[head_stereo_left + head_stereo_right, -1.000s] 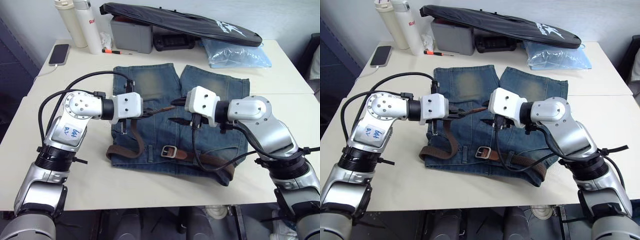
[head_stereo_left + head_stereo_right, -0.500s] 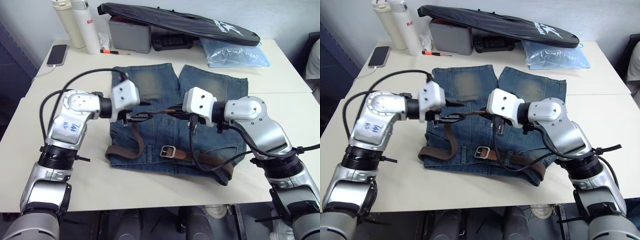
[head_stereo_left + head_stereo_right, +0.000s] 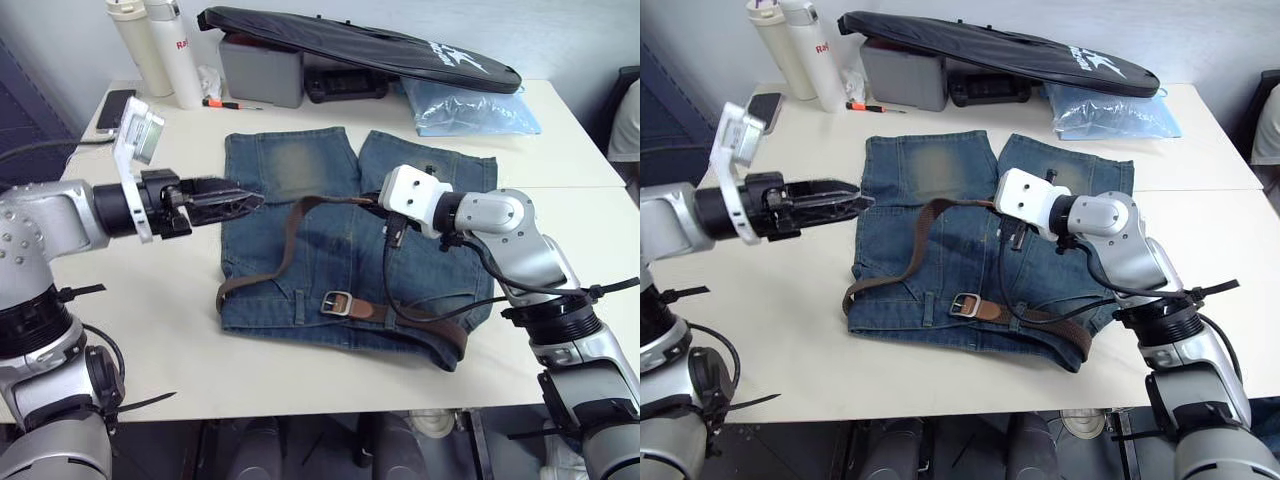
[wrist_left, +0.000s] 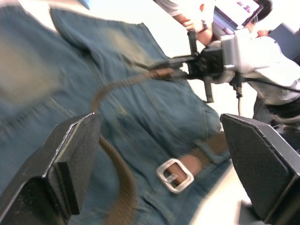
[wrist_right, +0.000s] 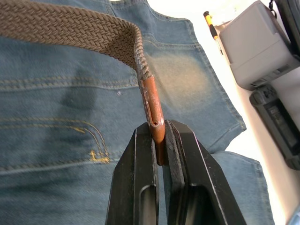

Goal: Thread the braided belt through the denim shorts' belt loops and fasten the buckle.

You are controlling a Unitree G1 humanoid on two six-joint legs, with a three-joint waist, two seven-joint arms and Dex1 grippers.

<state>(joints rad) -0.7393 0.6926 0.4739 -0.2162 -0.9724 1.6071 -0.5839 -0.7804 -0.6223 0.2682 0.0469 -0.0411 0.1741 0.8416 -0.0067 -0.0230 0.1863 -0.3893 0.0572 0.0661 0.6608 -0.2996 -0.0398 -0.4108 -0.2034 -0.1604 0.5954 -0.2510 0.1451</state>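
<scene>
Left eye view: denim shorts [image 3: 350,250] flat on the pale bench [image 3: 150,330], legs pointing at the long black bag [image 3: 360,45]. Braided belt [image 3: 285,240] partly along the waistband, silver buckle [image 3: 338,302] near the middle of the shorts, free end lifted up over the denim. Right tool [image 3: 372,203] above the shorts, pinching that free end. Left tool [image 3: 245,198] over the shorts' left edge, holding nothing. Right eye view: same scene; phone [image 3: 762,104] and two white bottles [image 3: 790,40] well away from the shorts. Left wrist view: left tool's fingers [image 4: 70,164] spread wide, with shorts, belt and buckle [image 4: 176,174] between them, farther off. Right wrist view: right tool [image 5: 160,136] squeezed tight on the belt's smooth brown tip [image 5: 152,105], blue denim underneath.
</scene>
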